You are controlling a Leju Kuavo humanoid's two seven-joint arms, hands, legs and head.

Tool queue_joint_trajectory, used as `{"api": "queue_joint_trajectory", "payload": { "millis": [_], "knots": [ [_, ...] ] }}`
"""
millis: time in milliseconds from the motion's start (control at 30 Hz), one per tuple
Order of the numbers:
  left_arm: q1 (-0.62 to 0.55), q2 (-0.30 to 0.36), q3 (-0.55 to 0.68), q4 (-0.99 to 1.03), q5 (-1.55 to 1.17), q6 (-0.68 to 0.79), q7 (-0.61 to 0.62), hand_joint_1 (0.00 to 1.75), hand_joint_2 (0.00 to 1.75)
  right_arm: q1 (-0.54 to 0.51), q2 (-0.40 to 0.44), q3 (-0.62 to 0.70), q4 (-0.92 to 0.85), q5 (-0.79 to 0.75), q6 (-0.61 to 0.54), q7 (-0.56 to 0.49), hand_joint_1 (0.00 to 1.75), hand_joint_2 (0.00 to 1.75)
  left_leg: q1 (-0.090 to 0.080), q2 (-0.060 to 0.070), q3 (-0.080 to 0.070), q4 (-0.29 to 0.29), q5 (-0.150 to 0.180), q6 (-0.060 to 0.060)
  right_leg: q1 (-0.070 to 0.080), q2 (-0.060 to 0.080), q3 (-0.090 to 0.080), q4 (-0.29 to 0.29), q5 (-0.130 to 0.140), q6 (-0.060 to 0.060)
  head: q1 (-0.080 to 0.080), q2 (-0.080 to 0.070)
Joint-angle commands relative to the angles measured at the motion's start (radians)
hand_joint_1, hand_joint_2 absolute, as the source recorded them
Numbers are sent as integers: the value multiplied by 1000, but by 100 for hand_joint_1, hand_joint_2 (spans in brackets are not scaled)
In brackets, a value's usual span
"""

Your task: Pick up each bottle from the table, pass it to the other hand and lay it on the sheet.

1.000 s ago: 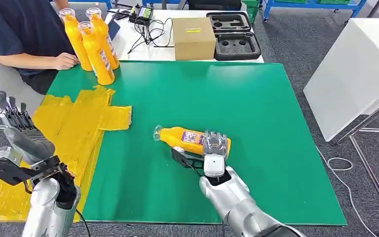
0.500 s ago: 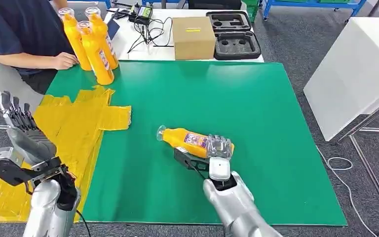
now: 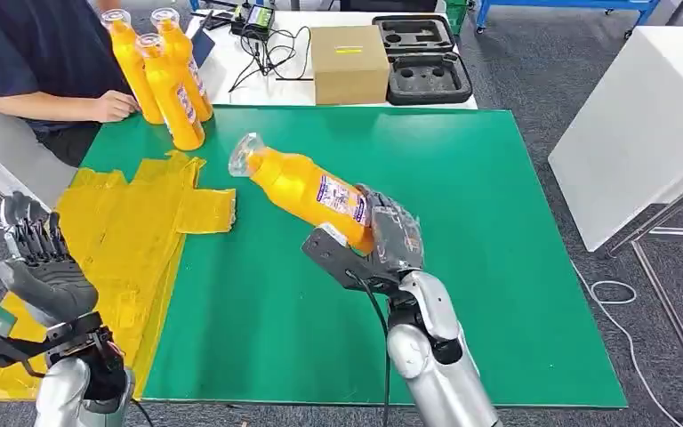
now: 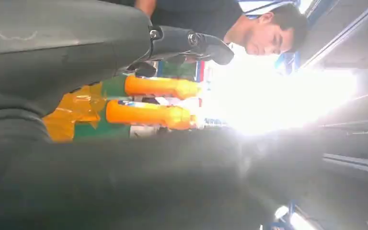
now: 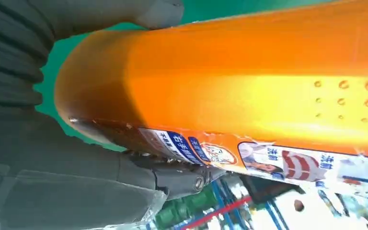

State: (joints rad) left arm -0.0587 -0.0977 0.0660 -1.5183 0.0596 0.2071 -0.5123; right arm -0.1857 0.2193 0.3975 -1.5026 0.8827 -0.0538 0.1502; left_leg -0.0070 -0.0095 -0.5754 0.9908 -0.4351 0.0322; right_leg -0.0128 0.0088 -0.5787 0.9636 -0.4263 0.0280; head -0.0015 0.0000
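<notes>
Overhead, head view: right hand (image 3: 389,238) grips base of orange bottle (image 3: 307,189) — bottle lifted off green surface (image 3: 462,196), tilted, clear cap toward yellow sheet (image 3: 133,231). Left hand (image 3: 40,267) raised beside sheet, fingers spread, holding nothing. Three upright bottles (image 3: 164,76) at far corner near person's hand (image 3: 111,107).

Left wrist view: two orange bottles past thumb (image 4: 191,43); glare hides rest.

Right wrist view: bottle body, printed label (image 5: 278,158) — fingers wrapped around base.
</notes>
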Motion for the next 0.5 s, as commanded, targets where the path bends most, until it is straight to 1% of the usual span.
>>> {"api": "queue_joint_trajectory", "payload": {
  "millis": [33,100,167,267,300,367,433,500],
  "knots": [
    [22,13,-45,-17,21,-25,15,0,175,-31,-30,39,-7,-35,-21,-32,175,175,1,1,3,0,-2,-2,1,0,3,-1,-1,-1,0,0],
    [31,23,-71,-26,62,-68,22,0,175,-48,-18,42,8,-70,-18,-53,175,175,1,0,3,0,-1,-2,1,-1,3,0,-1,-1,0,0],
    [50,27,-114,-57,78,-82,18,0,175,-96,6,79,63,-76,-29,-54,175,175,1,2,4,1,-2,-3,1,1,3,0,-2,-1,0,0],
    [53,35,-190,-70,102,-89,8,0,175,-192,40,137,166,-103,-83,-59,175,175,0,5,2,1,-2,-2,0,4,1,1,0,-1,0,0],
    [55,38,-213,-68,110,-86,5,0,175,-217,46,157,197,-115,-102,-64,175,175,0,3,0,0,-1,-1,0,2,0,0,0,-1,0,0],
    [68,54,-263,-63,151,-75,-11,0,175,-257,38,215,246,-163,-135,-74,175,175,1,6,4,1,-2,-3,1,3,3,1,-1,-2,0,0],
    [82,63,-283,-75,175,-69,-28,0,175,-270,42,253,276,-181,-168,-87,175,175,1,4,2,-1,-1,-2,1,2,1,-1,0,-1,0,0],
    [90,68,-294,-92,188,-67,-37,0,175,-271,45,300,295,-169,-226,-108,175,175,1,4,3,-1,-1,-2,1,3,3,-1,0,-1,0,0]
  ]
}}
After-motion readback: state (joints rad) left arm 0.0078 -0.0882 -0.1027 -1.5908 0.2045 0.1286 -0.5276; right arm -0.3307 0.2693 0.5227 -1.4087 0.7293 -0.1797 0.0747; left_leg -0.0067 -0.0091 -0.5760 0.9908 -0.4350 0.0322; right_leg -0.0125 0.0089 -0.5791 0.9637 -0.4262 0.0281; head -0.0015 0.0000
